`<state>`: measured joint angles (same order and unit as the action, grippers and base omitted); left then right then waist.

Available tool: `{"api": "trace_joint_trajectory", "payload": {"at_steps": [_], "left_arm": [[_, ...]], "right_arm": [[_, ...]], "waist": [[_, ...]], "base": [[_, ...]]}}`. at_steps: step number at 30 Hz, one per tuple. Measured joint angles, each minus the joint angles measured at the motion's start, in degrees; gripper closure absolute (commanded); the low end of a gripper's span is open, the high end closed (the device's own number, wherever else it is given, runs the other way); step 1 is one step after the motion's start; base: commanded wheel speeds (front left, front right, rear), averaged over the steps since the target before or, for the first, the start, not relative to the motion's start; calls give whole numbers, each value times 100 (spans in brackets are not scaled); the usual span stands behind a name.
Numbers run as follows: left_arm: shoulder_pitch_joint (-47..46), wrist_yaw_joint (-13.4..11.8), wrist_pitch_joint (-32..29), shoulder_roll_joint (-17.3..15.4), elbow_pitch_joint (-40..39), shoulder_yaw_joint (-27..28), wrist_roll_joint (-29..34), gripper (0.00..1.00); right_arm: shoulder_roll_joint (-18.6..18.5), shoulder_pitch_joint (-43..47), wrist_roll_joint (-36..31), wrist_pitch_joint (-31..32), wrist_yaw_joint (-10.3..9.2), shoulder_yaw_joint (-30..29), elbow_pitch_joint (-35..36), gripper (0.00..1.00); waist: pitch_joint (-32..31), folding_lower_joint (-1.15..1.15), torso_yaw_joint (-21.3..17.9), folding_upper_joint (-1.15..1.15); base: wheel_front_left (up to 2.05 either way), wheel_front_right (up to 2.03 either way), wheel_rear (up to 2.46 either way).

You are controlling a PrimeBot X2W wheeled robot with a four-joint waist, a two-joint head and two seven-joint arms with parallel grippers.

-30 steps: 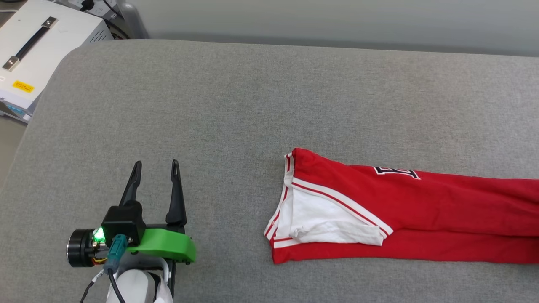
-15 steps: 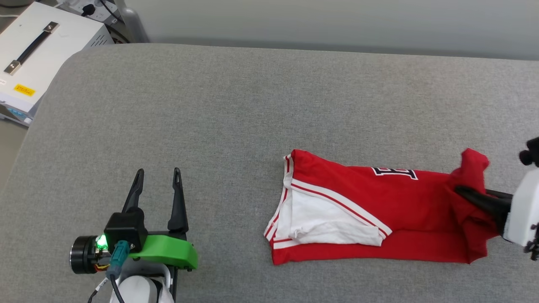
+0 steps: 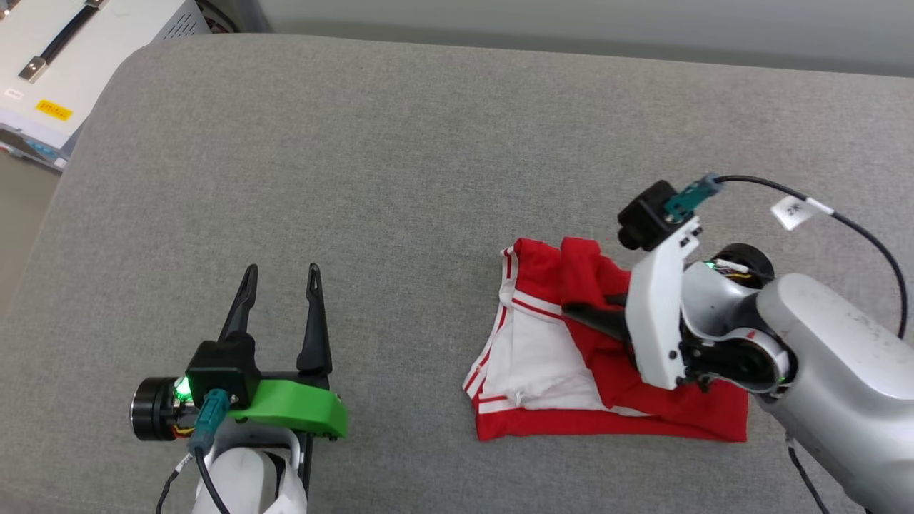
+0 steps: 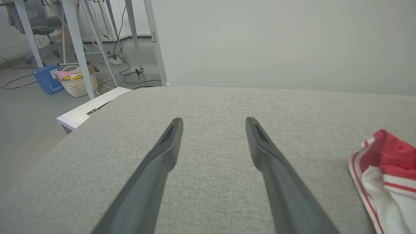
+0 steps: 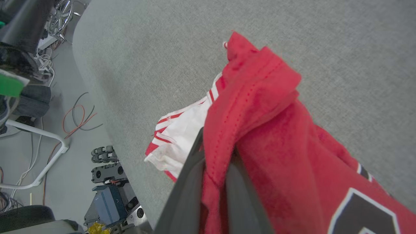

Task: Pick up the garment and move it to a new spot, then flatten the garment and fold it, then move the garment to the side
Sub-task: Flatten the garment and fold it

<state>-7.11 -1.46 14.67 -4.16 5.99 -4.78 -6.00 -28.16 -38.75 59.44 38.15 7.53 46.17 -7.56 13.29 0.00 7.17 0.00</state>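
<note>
R gripper (image 3: 575, 313) is clamped nearly shut on a bunched red fold of the garment (image 3: 614, 389). In the wrist view the cloth is pinched between the two dark fingers (image 5: 191, 182) of the R gripper (image 5: 214, 156) & spills over them. From the head cam its tips aim toward approx 9 o'clock, over the shirt. The garment (image 5: 276, 146) sits on the grey padded table (image 3: 357, 143), R of centre, doubled over. The red body is pulled across toward the collar end, w/ a white sleeve & striped trim showing at 9 o'clock of the pinch and a flat red hem strip at 6. Hard to read: the print is mostly covered, only a corner of a black & white character shows low R in the wrist view. The shirt's R part is hidden under the pale forearm. Can't tell if the raised fold touches the layer below. L gripper (image 3: 281, 275) is at approx 8 o'clock of the shirt, well apart, fingers spread wide w/ nothing between them, tips pointing to 12. Its own cam shows the L gripper (image 4: 213, 120) over bare grey cloth, w/ the garment (image 4: 390, 159) cut off at the 4 o'clock edge. Off the table's far L corner, approx 10 o'clock, there's a white case (image 3: 43, 64) w/ a black handle. On the floor past it are a wicker basket (image 4: 78, 84), a blue box (image 4: 47, 79) & white frame legs.
</note>
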Motion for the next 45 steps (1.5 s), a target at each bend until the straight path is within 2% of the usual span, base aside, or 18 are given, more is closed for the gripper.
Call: {"api": "trace_joint_trajectory", "payload": {"at_steps": [7,9,13,14,15,17,23,27,32,36,39,43,45], "left_arm": [[-130,46,0,43,24,49,7,0],[-133,47,0,54,52,55,7,0],[-133,56,0,73,93,99,7,0],[-130,66,0,75,104,130,10,0],[-123,73,0,77,112,162,19,0],[-115,80,0,77,132,197,52,0],[-53,104,0,86,147,287,94,0],[51,142,0,88,137,364,102,0],[158,171,0,89,87,494,112,0],[268,172,0,89,40,567,121,0],[351,172,0,91,-18,578,121,0],[468,168,0,96,-101,569,120,0],[520,164,0,97,-122,549,119,0]], "right_arm": [[565,-259,-328,-232,0,594,-1205,100],[623,-261,-488,-407,5,759,-1555,100],[689,-275,-390,-760,7,867,-1735,100],[686,-275,-360,-907,7,876,-1736,65],[678,-275,-363,-1100,7,883,-1728,0],[635,-275,-361,-1402,5,892,-1646,0],[174,-255,-617,-2796,1,564,-1152,0],[-63,-78,-1162,-3806,1,-43,-1128,0],[-60,436,-1993,-4896,1,-929,-1318,0],[129,893,-2661,-5215,1,-1856,-1425,0],[432,1311,-3083,-5261,1,-2652,-1308,0],[911,2023,-3624,-5263,1,-3513,-722,0],[1109,2364,-3806,-5261,1,-3766,-446,0]], "waist": [[189,0,180,0],[222,0,219,0],[204,0,244,0],[184,0,236,0],[158,0,223,0],[103,0,190,0],[-160,0,22,0],[-332,0,-109,0],[-516,0,-294,0],[-637,0,-441,0],[-716,0,-544,0],[-818,0,-653,0],[-867,0,-690,0]], "base": [[0,0,0],[0,0,0],[0,0,0],[0,0,0],[0,0,0],[0,0,0],[0,0,0],[0,0,0],[0,0,0],[0,0,0],[0,0,0],[0,0,0],[0,0,0]]}}
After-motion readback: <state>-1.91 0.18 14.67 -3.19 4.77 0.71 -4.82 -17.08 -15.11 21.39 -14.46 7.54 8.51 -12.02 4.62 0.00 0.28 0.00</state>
